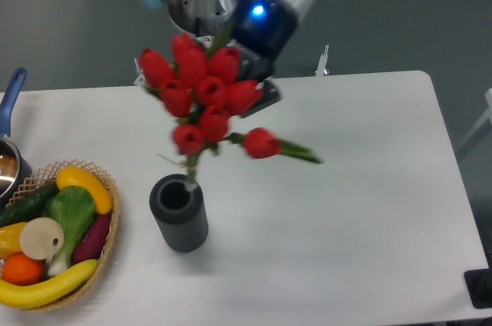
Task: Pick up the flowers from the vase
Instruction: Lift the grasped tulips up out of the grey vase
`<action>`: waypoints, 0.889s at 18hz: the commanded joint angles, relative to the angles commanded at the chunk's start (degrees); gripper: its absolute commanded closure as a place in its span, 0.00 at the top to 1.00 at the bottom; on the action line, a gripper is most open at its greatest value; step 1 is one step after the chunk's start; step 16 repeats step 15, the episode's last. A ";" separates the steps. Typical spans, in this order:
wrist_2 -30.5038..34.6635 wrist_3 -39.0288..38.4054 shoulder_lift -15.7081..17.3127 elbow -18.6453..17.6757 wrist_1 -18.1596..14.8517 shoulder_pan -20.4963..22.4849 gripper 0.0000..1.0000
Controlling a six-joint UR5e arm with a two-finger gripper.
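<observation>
The flowers, a bunch of red tulip buds on thin green stems, stand tilted above the vase, a short dark grey ribbed cylinder on the white table. Their stems reach down to the vase's round opening. One bud with a green leaf sticks out to the right. My gripper comes down from the back, right behind the upper right of the bunch. One dark finger shows beside the buds; the rest is hidden by them, so the jaws' state and any hold on the flowers cannot be made out.
A woven wicker basket with bananas, an orange, a cucumber and other produce sits at the front left. A pot with a blue handle is at the left edge. The white table ends near the right edge.
</observation>
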 joint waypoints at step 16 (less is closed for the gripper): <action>0.44 8.88 1.67 -7.12 0.00 12.58 0.24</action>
